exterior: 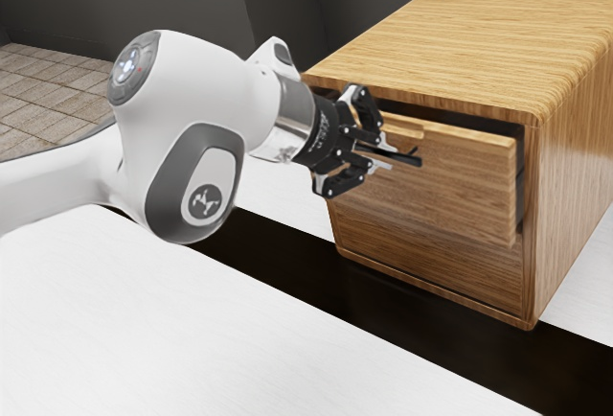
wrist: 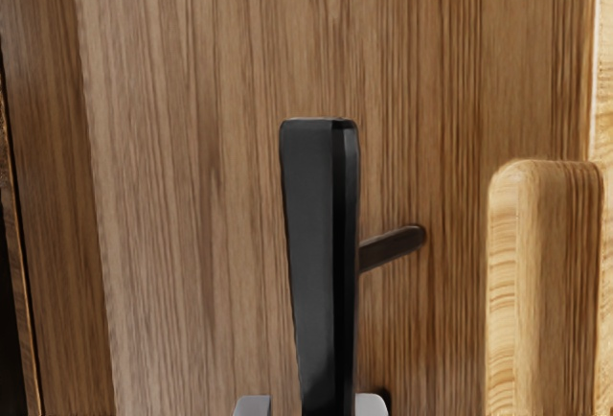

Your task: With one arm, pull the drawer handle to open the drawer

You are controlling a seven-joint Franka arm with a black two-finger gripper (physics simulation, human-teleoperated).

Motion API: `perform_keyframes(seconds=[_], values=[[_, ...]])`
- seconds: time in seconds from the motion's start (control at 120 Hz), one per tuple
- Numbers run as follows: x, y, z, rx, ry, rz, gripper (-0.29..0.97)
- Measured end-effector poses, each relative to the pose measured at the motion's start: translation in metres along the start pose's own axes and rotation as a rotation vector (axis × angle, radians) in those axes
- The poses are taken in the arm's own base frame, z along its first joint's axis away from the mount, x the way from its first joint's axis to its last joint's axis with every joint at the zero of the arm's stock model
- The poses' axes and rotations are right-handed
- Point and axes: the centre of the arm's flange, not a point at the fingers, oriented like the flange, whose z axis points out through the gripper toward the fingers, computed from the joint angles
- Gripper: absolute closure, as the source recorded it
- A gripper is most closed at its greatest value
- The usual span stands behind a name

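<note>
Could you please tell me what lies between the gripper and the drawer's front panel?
The black handle lies there. In the wrist view, its bar stands off the drawer front on a short post. The exterior view shows the gripper right at it.

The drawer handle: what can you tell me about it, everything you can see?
The drawer handle is a slim black bar, matte and metal-looking, standing off the wooden drawer front on a short dark post. It lies level across the front's upper part. The gripper is shut on it, and the drawer is pulled partly out of the cabinet.
</note>
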Motion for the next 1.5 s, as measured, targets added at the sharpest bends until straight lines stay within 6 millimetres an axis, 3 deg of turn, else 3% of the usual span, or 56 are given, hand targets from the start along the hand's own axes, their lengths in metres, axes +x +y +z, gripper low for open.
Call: perform_keyframes(seconds=[1.033, 1.5], values=[[0.003, -0.023, -0.04, -0.013, 0.007, -0.005, 0.68], [0.004, -0.036, -0.046, 0.005, 0.011, -0.007, 0.68]])
